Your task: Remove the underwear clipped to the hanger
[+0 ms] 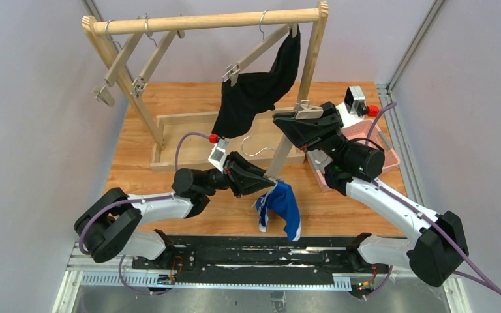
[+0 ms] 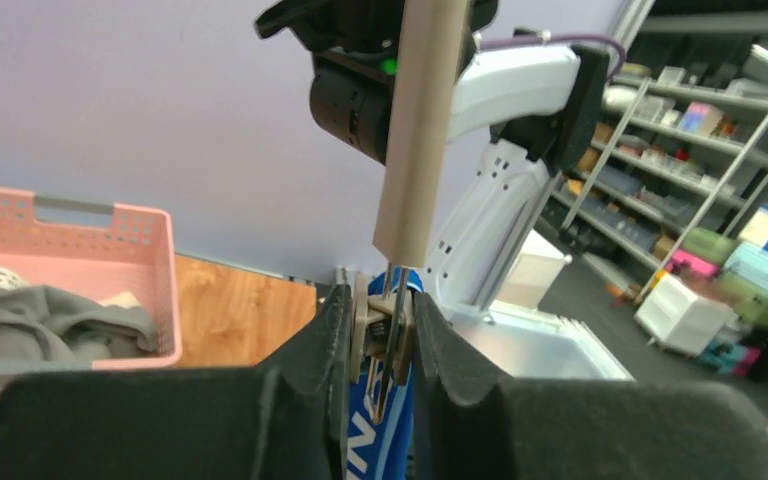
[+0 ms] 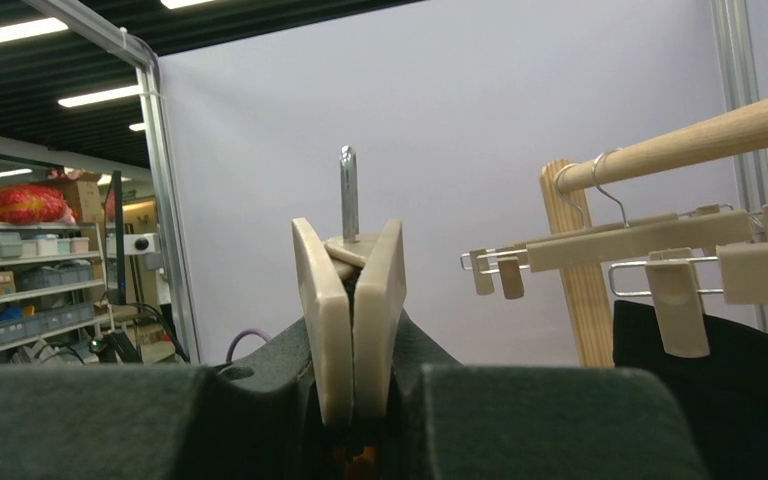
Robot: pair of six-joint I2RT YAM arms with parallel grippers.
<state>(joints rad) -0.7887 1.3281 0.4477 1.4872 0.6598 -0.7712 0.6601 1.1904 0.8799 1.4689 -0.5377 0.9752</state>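
Wood table (image 1: 130, 171) w/ rack (image 1: 169, 140) & pink basket (image 1: 392, 156).

blue briefs (image 2: 390, 440): hanging below left claw (image 2: 380, 310) | black briefs (image 3: 750, 380): cropped right

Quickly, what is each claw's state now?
Left claw: closed on the hanger clip that holds the blue underwear.
Right claw: closed on the other hanger clip.
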